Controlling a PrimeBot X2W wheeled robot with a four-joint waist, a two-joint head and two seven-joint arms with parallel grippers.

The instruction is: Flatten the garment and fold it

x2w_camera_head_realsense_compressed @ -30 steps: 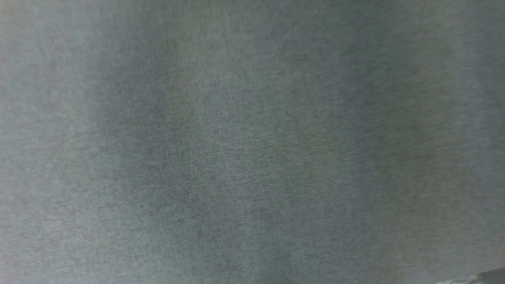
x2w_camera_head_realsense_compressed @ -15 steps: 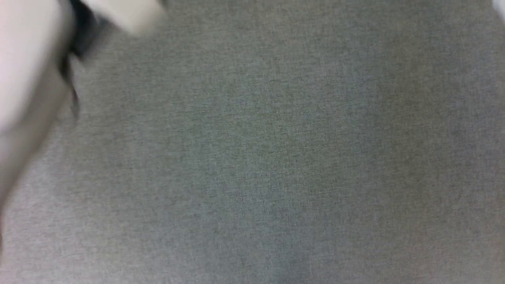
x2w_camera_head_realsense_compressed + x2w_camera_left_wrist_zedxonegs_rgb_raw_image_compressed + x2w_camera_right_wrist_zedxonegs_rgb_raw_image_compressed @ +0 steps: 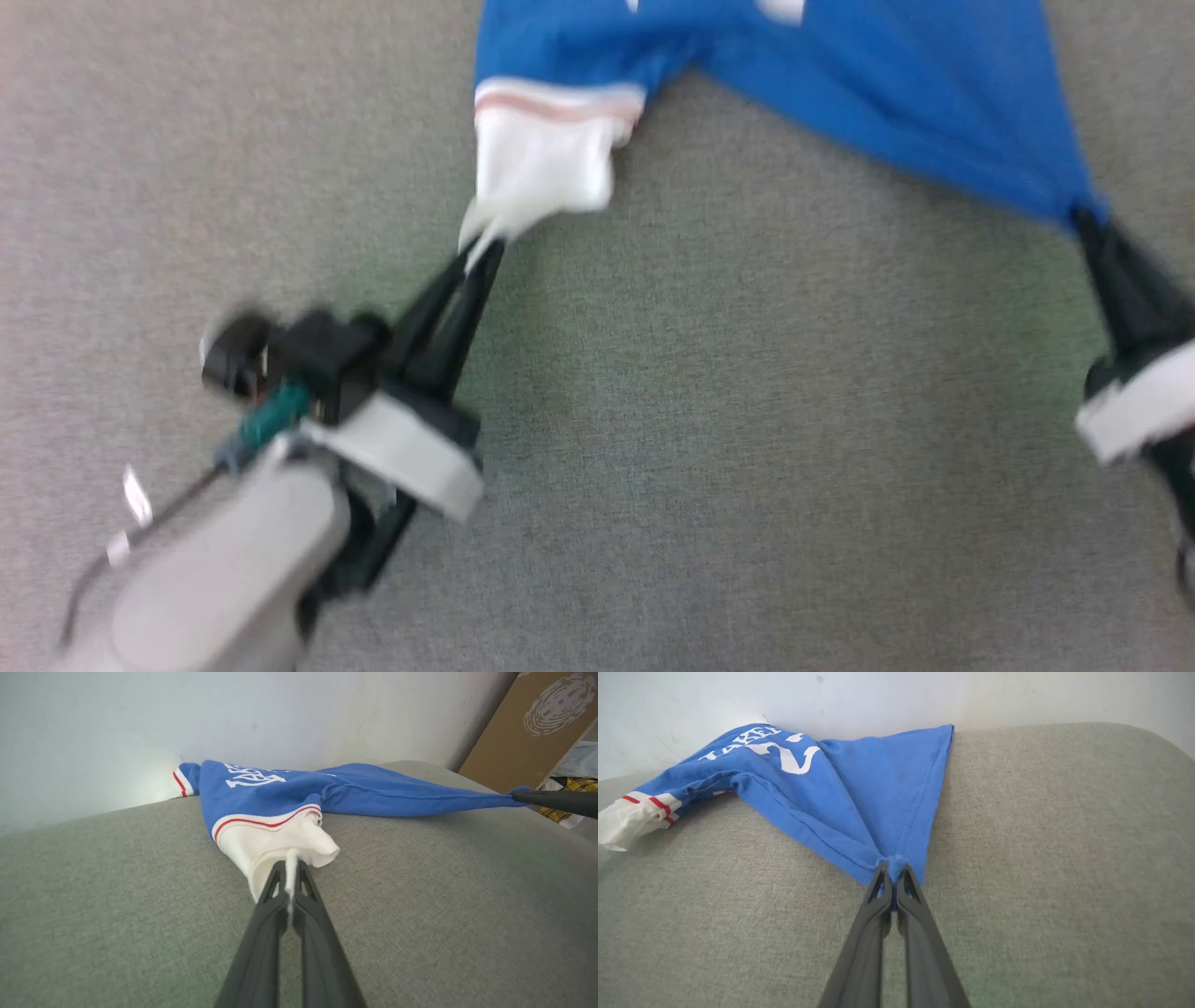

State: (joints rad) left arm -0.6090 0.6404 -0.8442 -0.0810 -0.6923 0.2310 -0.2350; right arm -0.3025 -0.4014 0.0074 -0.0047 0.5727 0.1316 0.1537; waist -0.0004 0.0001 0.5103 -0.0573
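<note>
Because the jersey T-shirt [image 3: 840, 84] looks soft and light, left end effector [image 3: 290, 870] pinches its sleeve cuff [image 3: 275, 842], right end effector [image 3: 891, 870] its hem corner [image 3: 896, 844].

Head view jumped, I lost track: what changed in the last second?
The head camera swung, bringing the blue T-shirt into frame, with the left tool pinching its white sleeve end and the right tool pinching a blue hem corner. The garment was carried down and across. The grey upholstery is unchanged.
</note>
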